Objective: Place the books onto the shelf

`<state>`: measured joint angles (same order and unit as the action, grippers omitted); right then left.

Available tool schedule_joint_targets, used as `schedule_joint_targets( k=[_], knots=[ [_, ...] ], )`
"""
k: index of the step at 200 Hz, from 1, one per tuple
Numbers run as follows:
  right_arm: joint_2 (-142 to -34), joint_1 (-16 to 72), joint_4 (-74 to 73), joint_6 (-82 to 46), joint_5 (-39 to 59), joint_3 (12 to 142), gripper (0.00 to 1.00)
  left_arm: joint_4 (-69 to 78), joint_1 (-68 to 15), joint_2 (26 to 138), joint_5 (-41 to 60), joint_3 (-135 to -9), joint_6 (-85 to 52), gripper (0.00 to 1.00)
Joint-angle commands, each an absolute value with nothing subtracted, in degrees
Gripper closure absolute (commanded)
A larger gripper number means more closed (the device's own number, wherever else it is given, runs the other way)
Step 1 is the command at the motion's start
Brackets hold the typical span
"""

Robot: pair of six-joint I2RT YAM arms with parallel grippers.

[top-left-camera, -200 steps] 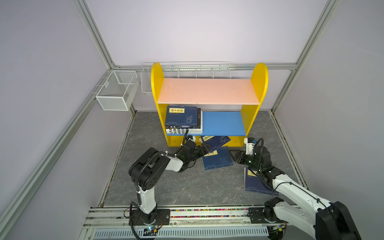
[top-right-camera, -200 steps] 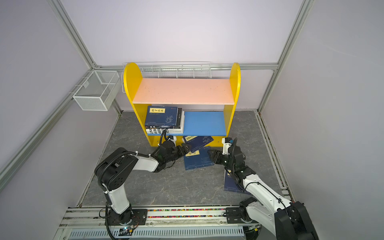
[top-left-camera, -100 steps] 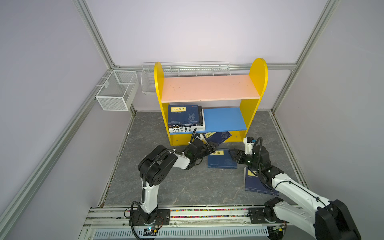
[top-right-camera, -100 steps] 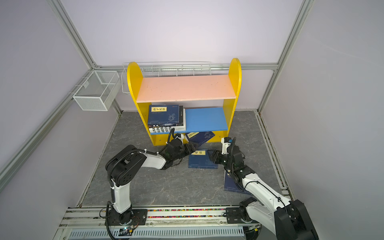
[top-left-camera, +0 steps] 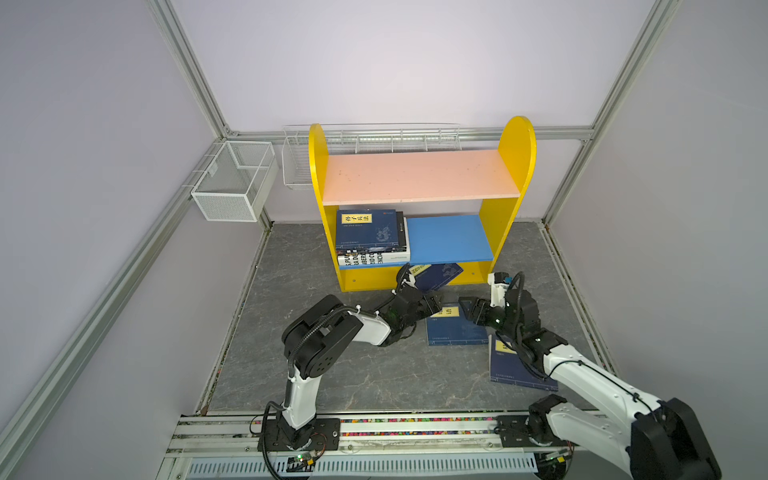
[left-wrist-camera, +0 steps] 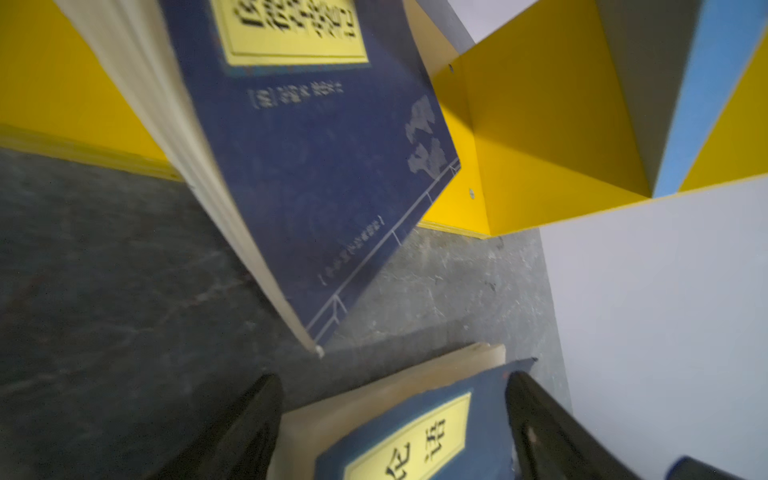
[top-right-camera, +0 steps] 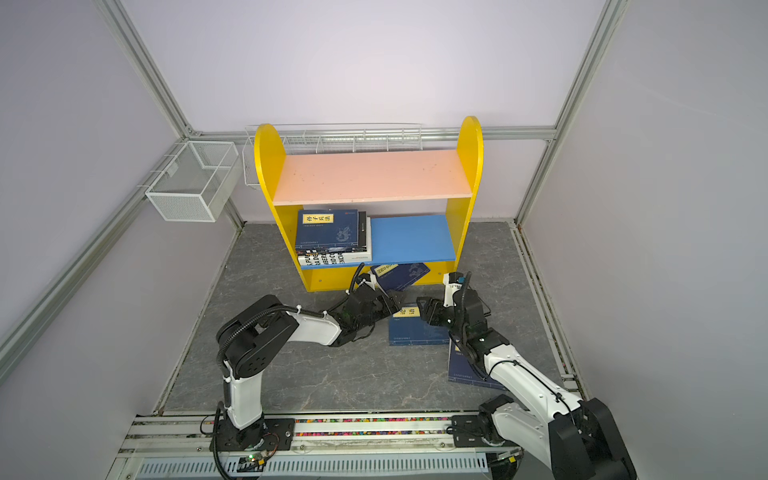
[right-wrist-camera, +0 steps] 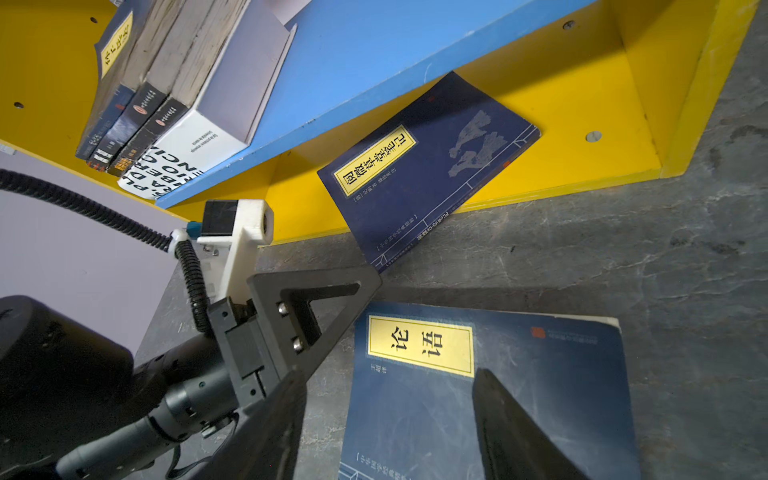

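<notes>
Left wrist view: the flat navy book [left-wrist-camera: 415, 440] with a yellow label lies on the grey floor [left-wrist-camera: 124, 270]. Its label corner sits between the spread fingers of the left gripper [left-wrist-camera: 392, 386], and neither finger clearly presses it. The right gripper [right-wrist-camera: 390, 374] is also apart, with one finger above the same cover and the other off the book's edge. A leaning navy book [right-wrist-camera: 432, 166] rests tilted against the base of the shelf [top-left-camera: 515, 141], its low corner on the floor near the left fingertips. In a top view, a third navy book [top-left-camera: 513, 365] lies flat, partly under the right arm. A stack of books [top-left-camera: 370, 232] sits on the left of the blue lower board [top-left-camera: 449, 239].
</notes>
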<state>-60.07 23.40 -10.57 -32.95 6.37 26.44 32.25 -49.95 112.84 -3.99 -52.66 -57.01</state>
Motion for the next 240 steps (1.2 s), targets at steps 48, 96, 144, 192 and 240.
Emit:
schedule_joint_targets(
  k=[48, 96, 144, 192, 240],
  knots=[
    [-59.96, 23.63, -7.67, -30.24, 5.57, 27.60, 0.33, 32.33, -48.34, 118.00, -8.44, -57.27, -59.32, 0.15],
    [-58.55, 23.56, -5.70, -29.20, 4.96, 27.42, 0.33, 35.71, -47.94, 121.61, -6.84, -58.59, -64.56, 0.16],
    [-56.89, 23.61, -4.01, -28.65, 4.24, 27.14, 0.33, 38.20, -47.93, 123.71, -7.75, -58.43, -69.21, 0.19],
    [-60.68, 23.73, -9.93, -27.70, 6.74, 26.74, 0.33, 39.56, -47.97, 124.42, -8.27, -57.54, -71.44, 0.26],
    [-69.50, 23.73, -15.74, -28.92, 10.00, 30.11, 0.38, 45.18, -47.38, 126.32, -8.29, -56.65, -73.46, 0.39]
  ],
)
